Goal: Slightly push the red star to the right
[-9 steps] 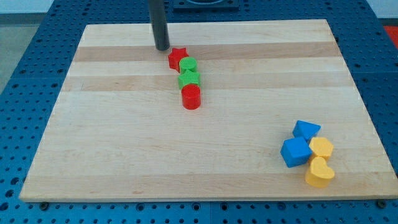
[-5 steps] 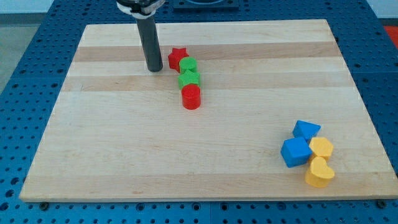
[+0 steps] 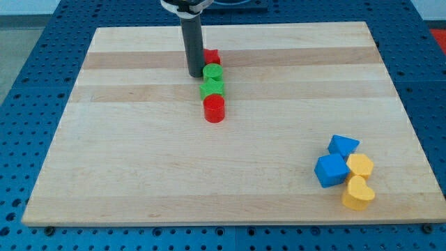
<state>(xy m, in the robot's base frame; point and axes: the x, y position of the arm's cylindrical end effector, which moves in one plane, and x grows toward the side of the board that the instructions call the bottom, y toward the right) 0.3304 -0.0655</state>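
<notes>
The red star (image 3: 211, 57) lies near the view's top middle of the wooden board (image 3: 139, 153), partly hidden behind my dark rod. My tip (image 3: 195, 74) rests on the board at the star's left side, touching or almost touching it, and just left of the green cylinder (image 3: 212, 72). Below the star runs a column: the green cylinder, a green block (image 3: 212, 88), then a red cylinder (image 3: 214, 109).
At the view's bottom right sits a cluster: a blue triangular block (image 3: 343, 146), a blue cube (image 3: 331, 170), a yellow block (image 3: 361, 166) and a yellow heart (image 3: 358, 193). The board lies on a blue perforated table (image 3: 28, 84).
My tip was to the left of the star, then moved right against it. The red star has shifted slightly to the right and is now partly hidden by the rod.
</notes>
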